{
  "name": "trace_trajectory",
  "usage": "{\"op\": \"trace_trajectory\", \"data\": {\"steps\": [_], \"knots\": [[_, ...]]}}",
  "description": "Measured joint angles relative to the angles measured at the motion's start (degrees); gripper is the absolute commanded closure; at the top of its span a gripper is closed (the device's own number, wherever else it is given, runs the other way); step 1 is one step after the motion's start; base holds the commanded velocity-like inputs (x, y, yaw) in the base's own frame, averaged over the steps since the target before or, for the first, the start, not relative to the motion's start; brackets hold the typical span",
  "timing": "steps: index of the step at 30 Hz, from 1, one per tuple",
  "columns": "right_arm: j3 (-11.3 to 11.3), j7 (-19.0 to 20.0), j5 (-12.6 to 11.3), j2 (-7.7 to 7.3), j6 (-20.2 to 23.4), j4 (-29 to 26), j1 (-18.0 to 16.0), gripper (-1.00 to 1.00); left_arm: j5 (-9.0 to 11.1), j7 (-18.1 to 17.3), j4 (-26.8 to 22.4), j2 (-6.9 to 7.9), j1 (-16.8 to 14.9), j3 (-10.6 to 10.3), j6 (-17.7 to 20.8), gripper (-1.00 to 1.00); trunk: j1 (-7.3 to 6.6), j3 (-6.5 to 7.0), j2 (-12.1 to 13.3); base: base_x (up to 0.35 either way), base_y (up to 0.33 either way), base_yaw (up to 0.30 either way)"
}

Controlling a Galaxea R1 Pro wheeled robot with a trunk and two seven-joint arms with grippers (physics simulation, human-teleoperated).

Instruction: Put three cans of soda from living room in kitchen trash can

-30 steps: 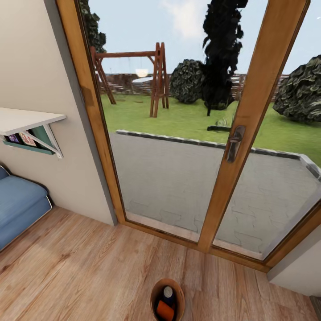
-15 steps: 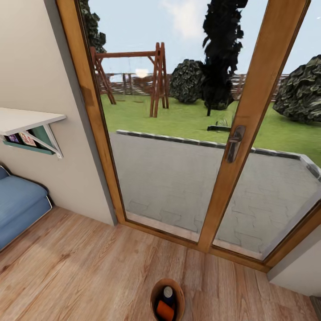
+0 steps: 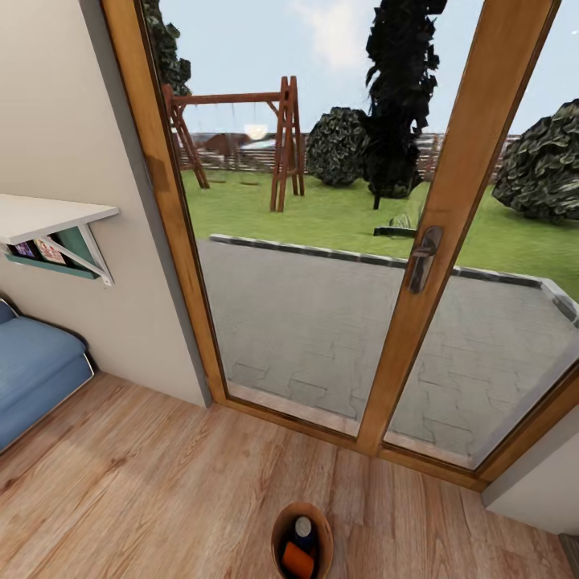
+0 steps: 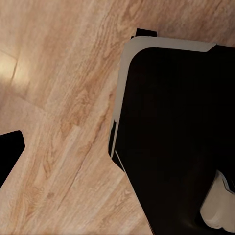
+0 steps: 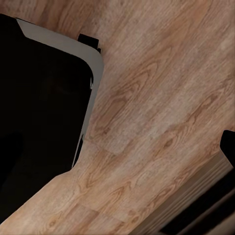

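Nothing had shifted since the second before: the head view matched frame for frame, apart from the backdrop behind the swing set point(image 3: 241, 137) rendering a touch differently. I was parked facing the wood-framed glass doors point(image 3: 450, 233), and the trash can point(image 3: 301, 540) sat on the plank floor point(image 3: 161, 490) just in front of them, low in my view and partly cut off at the edge. Inside it I could make out a dark blue soda can point(image 3: 302, 529) and a bright orange soda can point(image 3: 297, 560) touching it; a third I could not see, so I couldn't say whether it was buried underneath or still somewhere else. Off to the left of the doors were the blue sofa point(image 3: 32, 378) and a white wall shelf point(image 3: 48, 217).

Both wrist cameras gave me floorboards and the dark bulk of my own base point(image 4: 176, 137), with black fingertips out at the side edges, so both grippers stood wide open.

My read: the collecting step was mostly done, and the bin was not yet in the kitchen. Next I'd need to confirm the third can, then grasp the bin by the rim and carry it level.
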Motion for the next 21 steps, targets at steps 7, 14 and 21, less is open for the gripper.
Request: {"op": "trace_trajectory", "data": {"steps": [7,14,21], "knots": [[0.0,0.0,0.0,0.00,0.0,0.0,0.0,-1.00,0.0,0.0,0.0,-0.06,0.0,0.0,0.0,-1.00,0.00,0.00,0.0,0.000,0.000,0.000],[0.0,0.0,0.0,-0.01,-0.1,0.0,0.0,-1.00,0.0,0.0,0.0,-0.07,0.0,0.0,0.0,-1.00,0.00,0.00,0.0,0.000,0.000,0.000],[0.0,0.0,0.0,0.01,-0.1,0.0,0.0,-1.00,0.0,0.0,0.0,-0.06,0.0,0.0,0.0,-1.00,0.00,0.00,0.0,0.000,0.000,0.000]]}}
